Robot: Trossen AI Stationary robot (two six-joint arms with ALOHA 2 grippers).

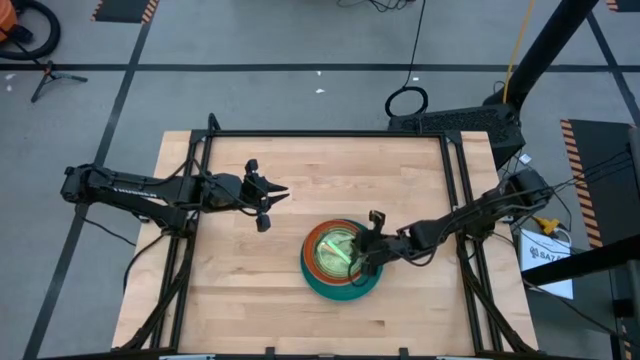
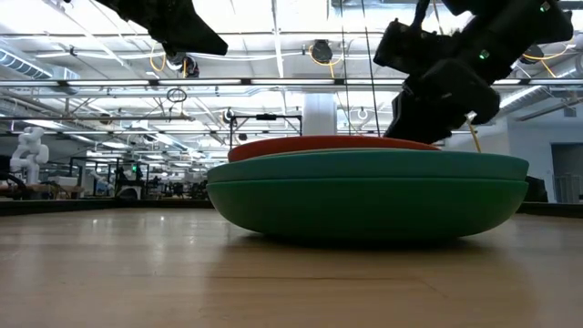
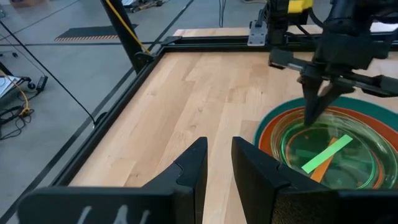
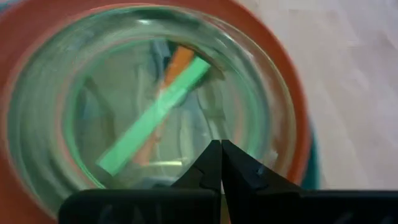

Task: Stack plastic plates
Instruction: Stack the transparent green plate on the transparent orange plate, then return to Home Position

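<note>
Right claw (image 1: 368, 247) hovers over the stack of plates (image 1: 340, 262), fingers pinched tight together with nothing between them, tips pointing down onto the right side of the top plate. Seen from its own wrist, the two dark fingers (image 4: 214, 163) meet in a point above a clear greenish plate (image 4: 149, 99), and a bright green strip (image 4: 155, 115) crossed with an orange one shows through it. Around that clear plate runs a red-orange rim (image 4: 25, 56), and outside that, a teal edge (image 4: 311, 168).

From table height the stack sits as a fat green and teal bowl shape (image 2: 364, 196) with the red-orange plate (image 2: 328, 144) lying on top, the right arm looming dark just behind it.

That stack sits on the wooden table (image 1: 240, 290), a little right of centre and toward the near edge.

Off to the left and farther back, the left claw (image 1: 268, 198) waits above bare wood, well apart from the plates, its fingers (image 3: 193, 171) held a narrow gap apart and gripping nothing.

A black frame (image 1: 330, 135) runs round the tabletop.
</note>
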